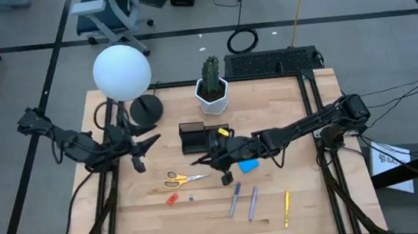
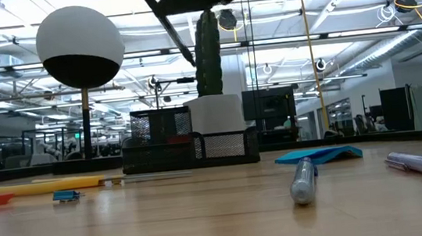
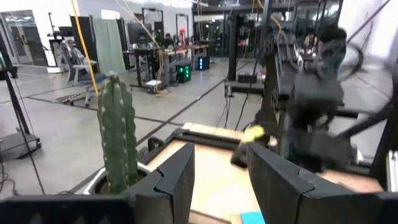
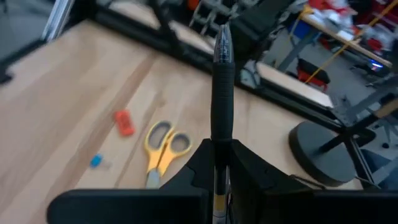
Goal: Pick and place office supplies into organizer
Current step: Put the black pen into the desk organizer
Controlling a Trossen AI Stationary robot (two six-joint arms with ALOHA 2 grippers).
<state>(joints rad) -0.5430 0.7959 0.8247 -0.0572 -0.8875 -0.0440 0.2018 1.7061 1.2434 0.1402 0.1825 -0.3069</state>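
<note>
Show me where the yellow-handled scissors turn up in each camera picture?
High view: yellow-handled scissors lie left of centre on the wooden table.
Low view: only a yellow strip at far left, probably them.
Left wrist view: not in it.
Right wrist view: lower centre-left.
Shared landmark: the small red-orange piece nearby.

Cactus [image 3: 118, 134] beyond parted left claw [image 3: 219, 180]

Yellow-handled scissors [image 1: 182, 179]. Blue sticky-note pad [image 1: 248, 165]. Red-orange piece [image 1: 172, 199]. Yellow pen [image 1: 286, 209]. 2 silvery-blue pens [image 1: 243, 201]. Black pen [image 4: 221, 93], clear tip. Black mesh organizer [image 1: 194, 137]. Green cactus [image 1: 211, 72], white pot [image 1: 212, 97]. White globe lamp [image 1: 121, 71], black base. Pale wood-grain table [image 1: 309, 199].
</note>
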